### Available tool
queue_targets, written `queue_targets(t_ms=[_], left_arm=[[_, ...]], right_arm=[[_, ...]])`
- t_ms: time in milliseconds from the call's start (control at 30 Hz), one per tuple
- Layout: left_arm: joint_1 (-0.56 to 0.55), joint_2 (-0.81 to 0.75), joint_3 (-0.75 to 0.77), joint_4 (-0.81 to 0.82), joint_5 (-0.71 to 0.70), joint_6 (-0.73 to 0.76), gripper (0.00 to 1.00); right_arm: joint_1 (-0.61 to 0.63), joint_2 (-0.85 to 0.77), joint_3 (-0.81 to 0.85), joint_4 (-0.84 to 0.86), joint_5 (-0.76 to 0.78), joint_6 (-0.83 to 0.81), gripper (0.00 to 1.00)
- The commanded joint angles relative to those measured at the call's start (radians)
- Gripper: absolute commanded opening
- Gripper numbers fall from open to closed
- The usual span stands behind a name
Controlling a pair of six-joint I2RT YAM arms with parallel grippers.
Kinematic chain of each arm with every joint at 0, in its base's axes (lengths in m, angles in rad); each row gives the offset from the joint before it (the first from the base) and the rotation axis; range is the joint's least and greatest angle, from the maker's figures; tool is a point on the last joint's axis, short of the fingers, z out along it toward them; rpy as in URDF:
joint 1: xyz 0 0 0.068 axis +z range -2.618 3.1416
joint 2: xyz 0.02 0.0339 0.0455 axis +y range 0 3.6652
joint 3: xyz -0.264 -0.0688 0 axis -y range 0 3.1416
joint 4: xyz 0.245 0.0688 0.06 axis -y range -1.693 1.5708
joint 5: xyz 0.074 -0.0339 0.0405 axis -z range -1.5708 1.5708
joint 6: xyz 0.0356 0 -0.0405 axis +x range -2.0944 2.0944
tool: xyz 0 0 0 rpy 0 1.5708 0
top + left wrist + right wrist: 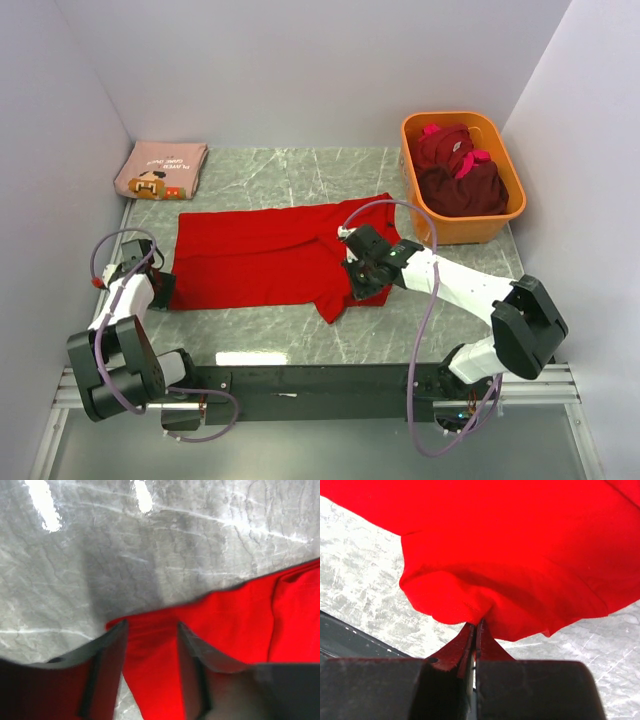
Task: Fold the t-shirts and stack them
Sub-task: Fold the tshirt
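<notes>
Your right pincer (476, 626) is pressed together on a bunched fold of the red t-shirt (260, 255), at the shirt's 4 o'clock edge. Your left pincer (150, 630) is about half open over the shirt's 8 o'clock corner, with cloth between the fingers but not gripped. The shirt lies spread in the middle of the table (300, 170) — the folded dusty-pink tee (160, 170) sits at 11 o'clock, and the maroon tees (460, 175) fill the orange tub (465, 230) at 2 o'clock.

There's the orange plastic tub (463, 228), parked at the far right of the worktop (290, 175), hard by the right wall (590, 150). Worktop's grey marble, pale veins, glare along its near edge.
</notes>
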Motion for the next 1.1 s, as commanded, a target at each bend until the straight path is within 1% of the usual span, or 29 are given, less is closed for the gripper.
queue_targets(t_ms=[0, 67, 133, 167, 200, 300, 400, 567, 733, 867, 967, 1000, 1033, 1067], left_arm=[[-0.002, 0.047, -0.024, 0.025, 0.004, -0.013, 0.47], [-0.002, 0.085, -0.021, 0.051, 0.010, -0.016, 0.39], [-0.002, 0.124, -0.015, 0.065, 0.034, -0.005, 0.24], [0.000, 0.135, -0.011, 0.065, 0.044, -0.002, 0.10], [-0.002, 0.142, -0.010, 0.066, 0.048, 0.004, 0.01], [-0.003, 0.139, -0.010, 0.063, 0.067, 0.012, 0.01], [-0.008, 0.081, -0.005, 0.034, 0.064, 0.009, 0.01], [-0.013, -0.069, 0.021, -0.038, 0.015, 0.004, 0.01], [-0.013, -0.192, 0.028, -0.066, 0.013, -0.002, 0.01], [-0.014, -0.198, 0.051, -0.084, 0.019, 0.016, 0.01], [-0.014, -0.163, 0.065, -0.153, 0.004, 0.010, 0.01], [-0.013, -0.155, 0.061, -0.161, -0.004, 0.007, 0.22], [-0.014, -0.142, 0.056, -0.159, -0.010, 0.002, 0.38], [-0.014, -0.135, 0.050, -0.143, -0.009, 0.002, 0.50]], right_arm=[[-0.011, 0.013, -0.005, 0.037, -0.014, -0.015, 0.00], [-0.013, 0.013, -0.007, 0.037, -0.014, -0.015, 0.00], [-0.013, 0.010, -0.005, 0.037, -0.009, -0.014, 0.00], [-0.013, 0.005, -0.007, 0.032, -0.002, -0.012, 0.00], [-0.013, 0.007, -0.005, 0.034, 0.001, -0.012, 0.00], [-0.014, 0.007, -0.004, 0.031, 0.003, -0.010, 0.00], [-0.014, 0.004, 0.001, 0.022, 0.011, -0.012, 0.00], [-0.014, -0.011, 0.013, 0.017, 0.017, -0.003, 0.00], [-0.014, -0.030, 0.018, 0.018, 0.018, 0.002, 0.00], [-0.014, -0.038, 0.018, 0.014, 0.026, 0.003, 0.00], [-0.016, -0.031, 0.013, 0.015, 0.018, 0.008, 0.00], [-0.016, -0.028, 0.012, 0.018, 0.015, 0.009, 0.00], [-0.014, -0.027, 0.009, 0.021, 0.012, 0.009, 0.00], [-0.016, -0.024, 0.005, 0.025, 0.008, 0.008, 0.00]])
